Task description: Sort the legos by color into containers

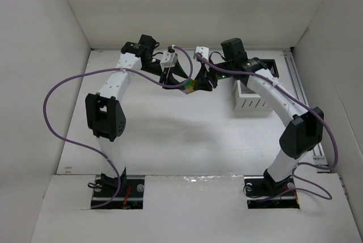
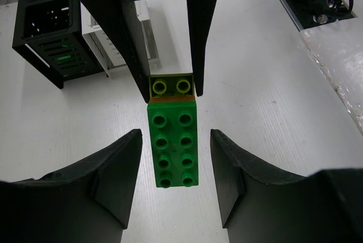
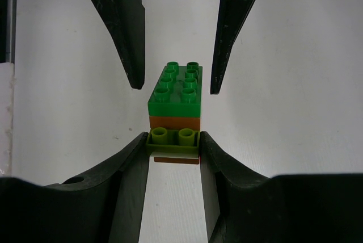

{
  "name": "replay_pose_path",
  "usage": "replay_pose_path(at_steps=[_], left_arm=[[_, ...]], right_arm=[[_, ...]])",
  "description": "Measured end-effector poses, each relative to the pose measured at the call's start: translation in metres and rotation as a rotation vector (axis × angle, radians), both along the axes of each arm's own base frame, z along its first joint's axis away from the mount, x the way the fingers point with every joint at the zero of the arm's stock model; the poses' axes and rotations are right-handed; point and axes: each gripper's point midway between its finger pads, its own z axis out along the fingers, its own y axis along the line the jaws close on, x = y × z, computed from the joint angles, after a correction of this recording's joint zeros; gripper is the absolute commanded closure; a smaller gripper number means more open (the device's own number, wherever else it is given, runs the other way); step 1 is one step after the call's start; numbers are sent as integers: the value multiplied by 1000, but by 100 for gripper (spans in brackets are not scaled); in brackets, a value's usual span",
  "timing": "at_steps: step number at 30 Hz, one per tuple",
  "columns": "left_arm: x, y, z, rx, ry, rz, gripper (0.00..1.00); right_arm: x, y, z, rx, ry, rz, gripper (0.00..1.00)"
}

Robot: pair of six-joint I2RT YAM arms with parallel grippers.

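Observation:
A joined stack of legos (image 1: pixel 190 86) hangs between my two grippers above the table. It consists of a long dark green brick (image 2: pixel 173 143), a small lime brick (image 3: pixel 173 139) and orange pieces (image 3: pixel 176 122) beneath them. My right gripper (image 3: pixel 173 141) is shut on the lime brick's sides. My left gripper (image 2: pixel 176 152) faces it and stands open around the green brick (image 3: pixel 176 87), with a gap on each side. The white container (image 1: pixel 252 98) stands to the right, and the black container (image 1: pixel 275 67) behind it.
In the left wrist view the black bin (image 2: pixel 51 33) and the white bin (image 2: pixel 113 44) stand at the upper left. White walls enclose the table on the left, back and right. Purple cables loop off both arms.

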Motion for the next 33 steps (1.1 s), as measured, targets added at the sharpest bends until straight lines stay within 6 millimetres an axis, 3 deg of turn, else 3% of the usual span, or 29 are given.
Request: replay_pose_path(at_steps=[4, 19, 33], left_arm=[[0, 0, 0, 1, 4, 1, 58], [-1, 0, 0, 8, 28, 7, 52], [1, 1, -4, 19, 31, 12, 56]], right_arm=[[0, 1, 1, 2, 0, -1, 100], [1, 1, 1, 7, 11, -13, 100], [3, 2, 4, 16, 6, -17, 100]])
